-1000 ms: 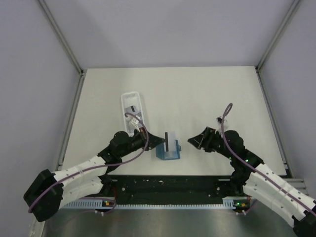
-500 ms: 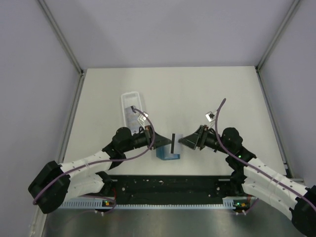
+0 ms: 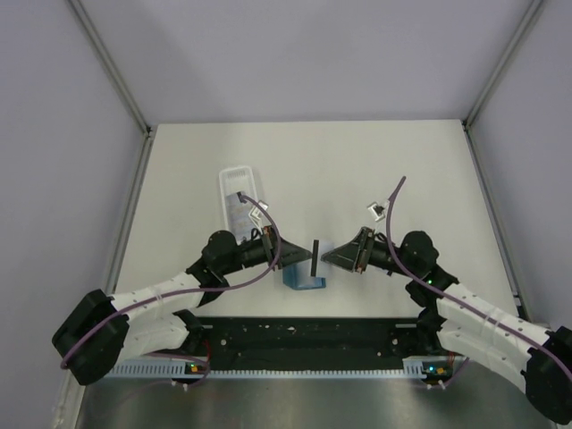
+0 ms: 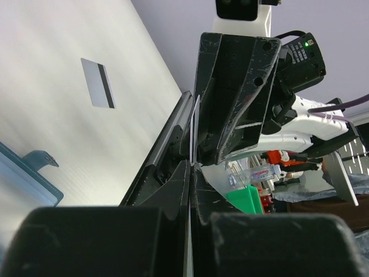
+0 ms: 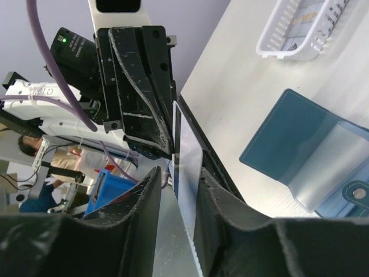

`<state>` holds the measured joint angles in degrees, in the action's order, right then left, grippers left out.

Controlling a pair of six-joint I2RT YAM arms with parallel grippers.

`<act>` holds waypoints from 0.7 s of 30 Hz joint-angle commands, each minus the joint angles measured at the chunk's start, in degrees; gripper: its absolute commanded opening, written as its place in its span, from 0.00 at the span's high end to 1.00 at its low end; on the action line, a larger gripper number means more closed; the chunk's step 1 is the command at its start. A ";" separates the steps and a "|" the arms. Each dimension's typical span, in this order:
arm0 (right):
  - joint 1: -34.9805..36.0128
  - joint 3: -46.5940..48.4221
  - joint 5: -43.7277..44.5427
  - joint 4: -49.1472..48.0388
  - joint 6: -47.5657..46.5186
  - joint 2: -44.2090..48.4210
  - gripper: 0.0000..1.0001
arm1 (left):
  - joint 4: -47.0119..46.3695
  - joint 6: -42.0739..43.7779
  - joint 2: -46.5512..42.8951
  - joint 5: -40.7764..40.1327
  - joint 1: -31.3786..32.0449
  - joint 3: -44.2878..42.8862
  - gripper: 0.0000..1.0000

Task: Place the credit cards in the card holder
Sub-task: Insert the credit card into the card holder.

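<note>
While left gripper (image 3: 307, 259) pinches one card (image 3: 315, 256) (upright); one holder (image 3: 301, 280) — open.

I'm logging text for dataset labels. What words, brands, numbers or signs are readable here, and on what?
No text reads clearly in any view.
Tube in the background clutter: red lettering, too blurred to read.
Cards in the white tray: markings too blurred to read.
Loose card on the table: dark stripe only.
Card holder: no text.

teal card holder (image 5: 288, 144), pale dark-striped credit card (image 4: 97, 90), white tray (image 3: 239, 192)
</note>
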<state>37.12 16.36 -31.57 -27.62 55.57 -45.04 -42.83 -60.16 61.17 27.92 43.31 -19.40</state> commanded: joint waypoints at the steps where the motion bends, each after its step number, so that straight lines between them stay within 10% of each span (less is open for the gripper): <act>1: 0.67 -0.28 -1.74 -5.17 1.38 -0.31 0.74 | -4.19 -0.31 0.27 0.38 -0.16 -1.43 1.00; 6: 0.76 -0.01 -1.74 -4.73 1.38 -0.75 1.00 | -4.10 -0.22 0.18 -0.41 -0.16 -1.34 1.00; 9: 0.76 0.34 -0.69 -3.15 0.60 0.03 1.00 | -3.49 -0.13 0.53 -0.76 -0.16 -1.43 0.99; 13: 0.84 2.97 8.86 11.64 -3.44 4.41 1.00 | 0.71 1.36 -1.04 -3.04 -0.24 -1.43 0.73; 21: 0.84 8.43 25.08 37.28 -9.25 5.93 1.00 | 32.95 16.90 -9.92 -18.76 0.81 -8.80 0.65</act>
<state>37.63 21.61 -12.99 -1.23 50.28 -38.20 -25.26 -53.41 55.46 19.16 43.46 -22.24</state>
